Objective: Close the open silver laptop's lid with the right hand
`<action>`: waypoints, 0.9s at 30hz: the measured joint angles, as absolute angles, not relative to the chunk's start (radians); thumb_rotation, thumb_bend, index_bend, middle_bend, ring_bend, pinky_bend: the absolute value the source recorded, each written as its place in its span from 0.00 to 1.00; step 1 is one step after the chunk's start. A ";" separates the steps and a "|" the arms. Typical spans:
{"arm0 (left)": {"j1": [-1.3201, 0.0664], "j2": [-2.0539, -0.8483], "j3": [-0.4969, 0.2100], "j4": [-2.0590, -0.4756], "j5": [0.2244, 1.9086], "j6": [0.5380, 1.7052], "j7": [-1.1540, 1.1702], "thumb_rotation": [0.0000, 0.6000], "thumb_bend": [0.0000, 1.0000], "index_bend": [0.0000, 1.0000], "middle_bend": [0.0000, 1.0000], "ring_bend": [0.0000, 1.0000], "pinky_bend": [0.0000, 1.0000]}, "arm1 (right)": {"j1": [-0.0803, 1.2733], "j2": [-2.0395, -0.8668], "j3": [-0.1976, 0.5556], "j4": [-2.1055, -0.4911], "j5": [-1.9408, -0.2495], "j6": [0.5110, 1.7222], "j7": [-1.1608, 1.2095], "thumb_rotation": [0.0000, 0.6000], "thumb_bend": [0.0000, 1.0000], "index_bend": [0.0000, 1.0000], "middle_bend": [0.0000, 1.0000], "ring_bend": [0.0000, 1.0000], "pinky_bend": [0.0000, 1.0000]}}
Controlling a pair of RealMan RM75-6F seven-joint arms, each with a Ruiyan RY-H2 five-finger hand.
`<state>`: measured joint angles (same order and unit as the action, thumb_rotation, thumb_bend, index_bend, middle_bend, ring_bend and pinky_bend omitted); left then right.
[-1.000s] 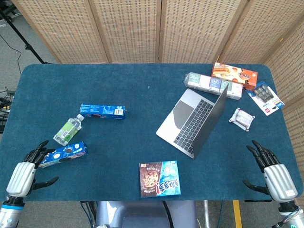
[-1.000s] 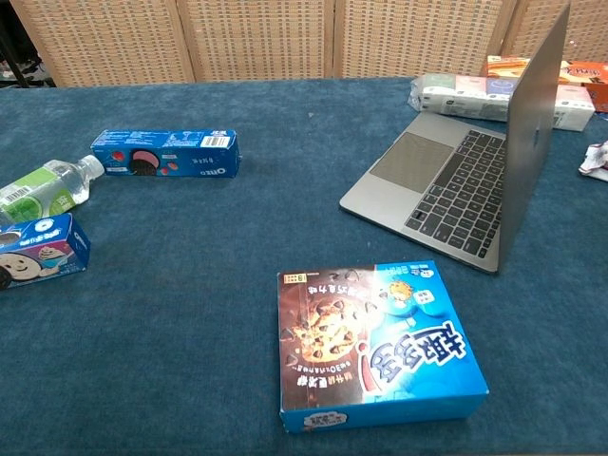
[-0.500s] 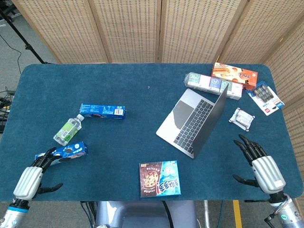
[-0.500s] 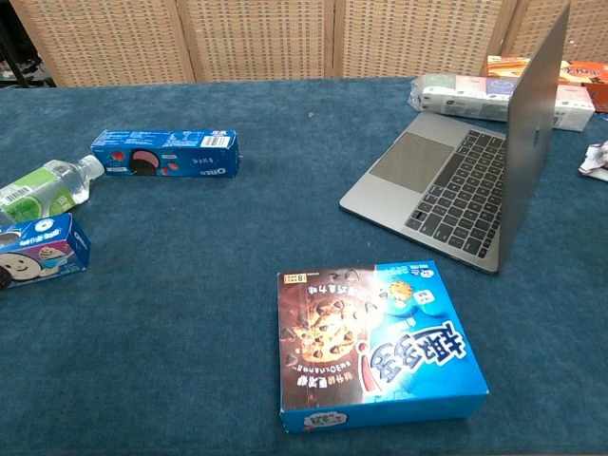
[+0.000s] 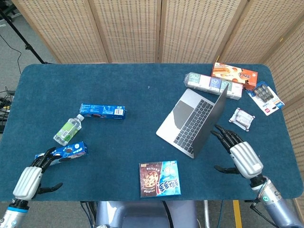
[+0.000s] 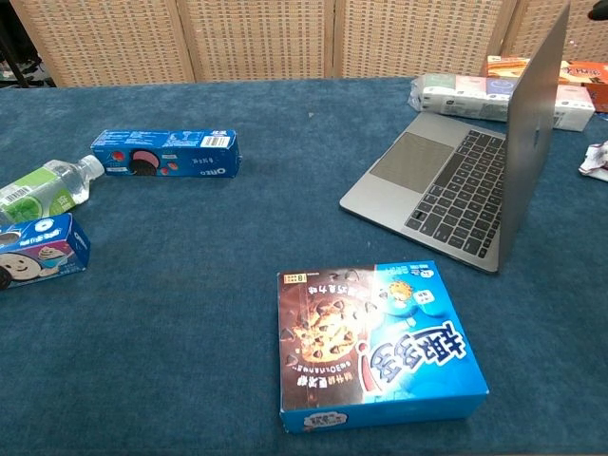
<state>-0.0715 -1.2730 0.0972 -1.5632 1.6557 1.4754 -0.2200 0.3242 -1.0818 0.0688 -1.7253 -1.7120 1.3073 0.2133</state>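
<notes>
The silver laptop (image 5: 192,121) stands open right of the table's middle, its lid (image 6: 532,123) upright and its keyboard (image 6: 458,195) facing left. My right hand (image 5: 241,156) hovers open, fingers spread, just behind the lid's back at the table's front right, close to the lid but apart from it. My left hand (image 5: 32,176) rests open at the front left corner, by a blue snack pack (image 5: 64,154). Only a fingertip of my right hand shows in the chest view, at the top right corner.
A cookie box (image 5: 160,178) lies in front of the laptop. A blue biscuit box (image 5: 102,111) and a water bottle (image 5: 68,129) lie at the left. Tissue packs (image 5: 213,84), an orange box (image 5: 234,74), a battery pack (image 5: 265,97) and a wrapped packet (image 5: 242,118) crowd the back right.
My right hand has moved up and to the left from the table's front right edge toward the back of the laptop lid. The left hand has drifted slightly toward the front edge.
</notes>
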 measured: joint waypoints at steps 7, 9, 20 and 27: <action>-0.071 -1.272 0.098 -1.565 1.659 1.479 -0.220 1.00 0.01 0.25 0.11 0.19 0.19 | 0.368 -1.091 0.084 -1.736 -1.660 1.234 0.203 1.00 0.02 0.08 0.02 0.11 0.14; -0.071 -1.272 0.099 -1.565 1.660 1.479 -0.220 1.00 0.01 0.25 0.11 0.19 0.19 | 0.377 -1.095 0.086 -1.733 -1.646 1.219 0.204 1.00 0.02 0.09 0.03 0.11 0.14; -0.073 -1.272 0.102 -1.568 1.663 1.475 -0.216 1.00 0.01 0.25 0.11 0.19 0.19 | 0.412 -1.105 0.080 -1.712 -1.623 1.170 0.216 1.00 0.02 0.10 0.04 0.12 0.14; -0.074 -1.270 0.103 -1.568 1.664 1.474 -0.218 1.00 0.01 0.25 0.11 0.19 0.19 | 0.423 -1.111 0.079 -1.729 -1.624 1.169 0.205 1.00 0.02 0.09 0.05 0.13 0.14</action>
